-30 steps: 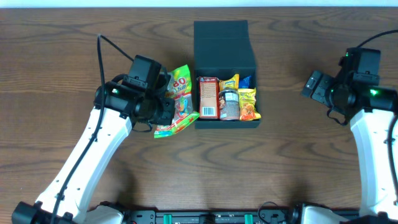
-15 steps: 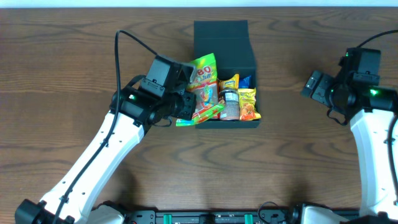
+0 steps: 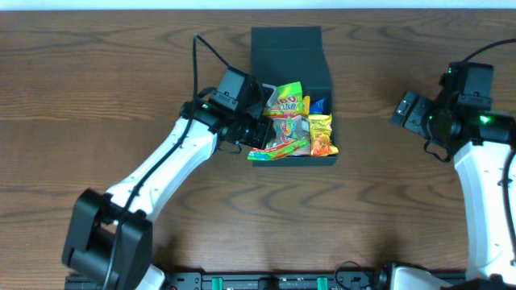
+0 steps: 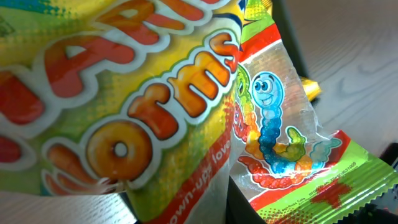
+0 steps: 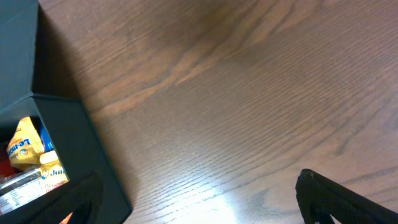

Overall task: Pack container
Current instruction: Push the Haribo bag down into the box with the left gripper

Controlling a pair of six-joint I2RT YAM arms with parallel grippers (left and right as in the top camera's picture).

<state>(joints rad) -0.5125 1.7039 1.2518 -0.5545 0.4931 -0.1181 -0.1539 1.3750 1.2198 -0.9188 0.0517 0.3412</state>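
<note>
Left gripper (image 3: 260, 129) clamped on the gummy worms packet (image 3: 284, 121) above the container (image 3: 292, 160) at twelve o'clock, next move lower and release among the snacks (image 3: 321, 135), right gripper (image 3: 403, 109) agape at three o'clock.

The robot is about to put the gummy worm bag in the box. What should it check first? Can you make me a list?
1. Bag held tight: ok. The left jaws pinch the gummy worm bag and hold it up.
2. Lid out of the way: ok. The container has its flap lid folded back.
3. Bag lined up: not ok. Its lower edge sticks out over the front wall.
4. Room underneath: cannot tell. The bag hides the left side; only the yellow packet and a bit of blue show clearly.
5. Other arm clear: ok. The right jaws are open, far off to the right above the table.
</note>
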